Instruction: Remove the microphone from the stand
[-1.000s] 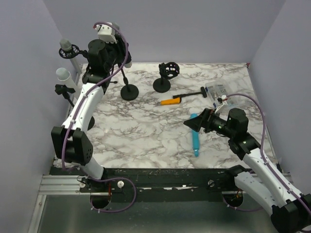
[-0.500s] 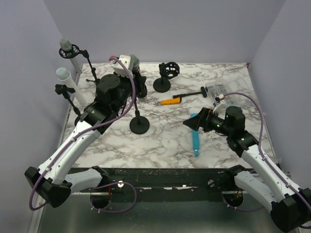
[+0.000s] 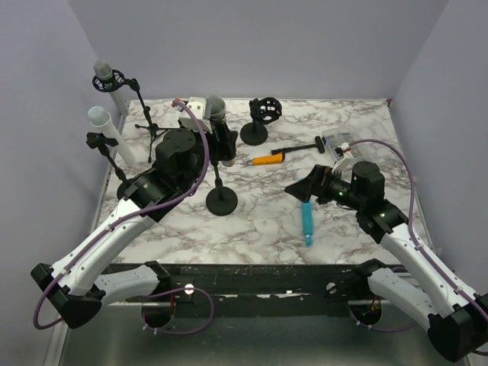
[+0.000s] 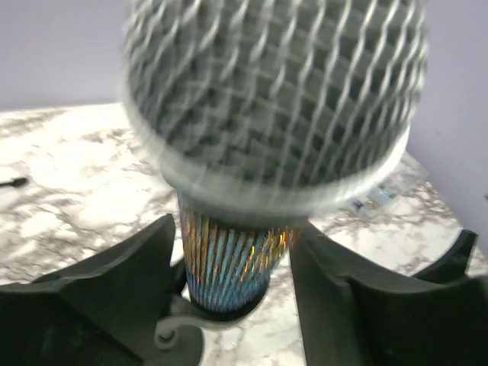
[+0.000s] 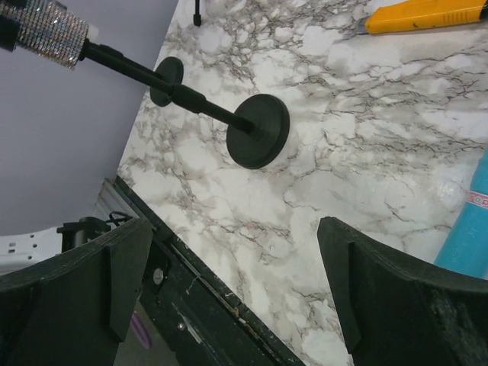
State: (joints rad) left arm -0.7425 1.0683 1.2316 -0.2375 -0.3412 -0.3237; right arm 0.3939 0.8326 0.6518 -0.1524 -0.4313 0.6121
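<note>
The microphone (image 3: 216,104), grey mesh head over a glittery body, sits upright in the clip of a black stand (image 3: 222,202) with a round base at the table's middle left. My left gripper (image 3: 219,137) flanks the body just below the head. In the left wrist view the microphone (image 4: 267,99) fills the frame. The left gripper (image 4: 232,236) is more than half open, with a thin strip of table showing beside the left finger (image 4: 114,282). The stand's clip (image 4: 183,328) rings the body below. My right gripper (image 3: 299,191) hovers wide open and empty right of the stand (image 5: 258,131).
Two more microphones on stands (image 3: 108,76) (image 3: 99,118) stand along the left wall. An empty stand (image 3: 259,122) is at the back centre. An orange-handled cutter (image 3: 267,159), a black tool (image 3: 301,147), a blue tube (image 3: 306,217) and a clear bag (image 3: 343,143) lie to the right.
The left arm swung from the back-left corner to the table's middle, bringing microphone and stand along. The stand base moved nearer. The left jaws have loosened. The right gripper barely moved.
</note>
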